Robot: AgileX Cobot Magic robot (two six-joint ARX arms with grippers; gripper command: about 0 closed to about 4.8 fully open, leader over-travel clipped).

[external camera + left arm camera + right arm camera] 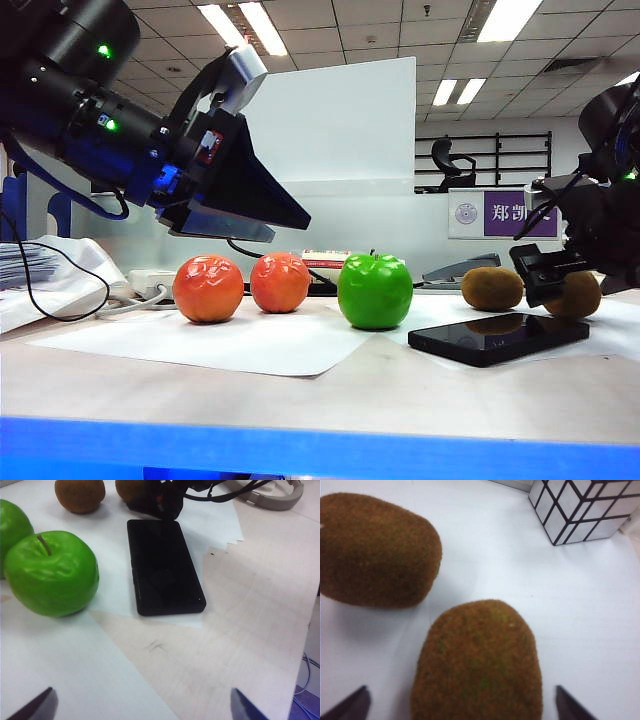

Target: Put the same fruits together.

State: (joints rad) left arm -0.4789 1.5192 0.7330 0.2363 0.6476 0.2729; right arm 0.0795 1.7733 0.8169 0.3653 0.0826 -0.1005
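right now my right gripper [460,702] straddles a fuzzy, light-looking kiwi [477,662], jaws wide; best grip midbody. left gripper [142,705] open, empty.

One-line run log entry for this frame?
left tool open, raised over table | right tool open, straddling kiwi beside second kiwi | oranges paired | apples paired

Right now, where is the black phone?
In the exterior view the black phone lies flat on the table, right of the green apple and in front of the two kiwis.
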